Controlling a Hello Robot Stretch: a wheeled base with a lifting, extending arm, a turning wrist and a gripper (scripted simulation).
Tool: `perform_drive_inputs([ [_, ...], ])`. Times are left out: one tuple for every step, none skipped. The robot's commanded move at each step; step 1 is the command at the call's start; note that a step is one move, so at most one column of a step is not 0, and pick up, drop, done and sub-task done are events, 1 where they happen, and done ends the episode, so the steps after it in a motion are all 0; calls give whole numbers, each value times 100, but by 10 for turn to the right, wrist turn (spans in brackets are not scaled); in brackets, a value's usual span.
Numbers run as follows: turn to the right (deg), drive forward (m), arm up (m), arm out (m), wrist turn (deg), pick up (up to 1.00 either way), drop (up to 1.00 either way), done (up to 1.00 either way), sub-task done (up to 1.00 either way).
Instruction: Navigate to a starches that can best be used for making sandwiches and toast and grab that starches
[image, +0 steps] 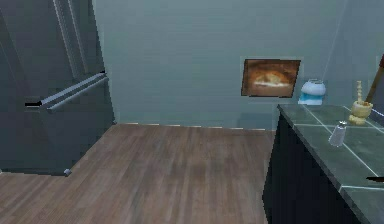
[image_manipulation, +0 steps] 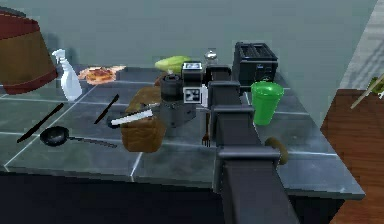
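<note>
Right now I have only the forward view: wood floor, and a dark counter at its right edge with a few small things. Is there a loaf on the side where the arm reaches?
Observer: Yes. In the arm side view a brown loaf stands on a tiled counter.
Operator: Is it in hand?
Observer: Cannot tell. The gripper shows just right of the loaf, which rests on the counter.
Operator: Anything else close by?
Observer: A green cup stands right of the arm.
</note>
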Motion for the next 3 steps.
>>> perform_drive_inputs([
  [0, 0, 0, 0, 210, 0, 0, 0, 0],
  [0, 0, 0, 0, 0, 100, 0, 0, 0],
  [0, 0, 0, 0, 0, 0, 0, 100, 0],
])
